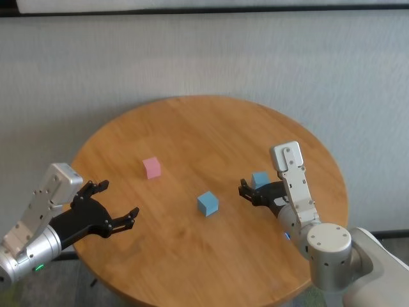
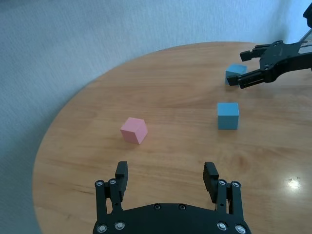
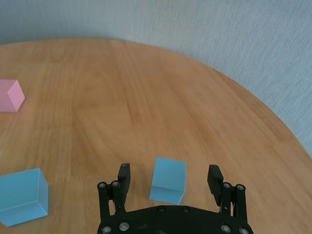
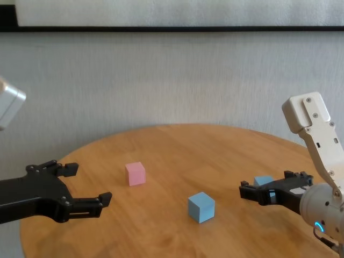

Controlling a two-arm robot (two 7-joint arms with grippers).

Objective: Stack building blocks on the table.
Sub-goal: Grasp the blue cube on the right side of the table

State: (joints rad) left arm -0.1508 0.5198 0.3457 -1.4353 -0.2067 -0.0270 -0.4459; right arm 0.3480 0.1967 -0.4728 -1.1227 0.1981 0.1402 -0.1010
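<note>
Three building blocks lie apart on the round wooden table. The pink block is left of centre. One light blue block sits near the middle. The other light blue block is on the right. My right gripper is open, low over the table, with its fingers on either side of that right blue block, gaps showing on both sides. My left gripper is open and empty over the table's near left edge, short of the pink block.
A pale wall stands close behind the table. The table's rim curves well away from the right blue block. Bare wood lies between the middle blue block and the pink block.
</note>
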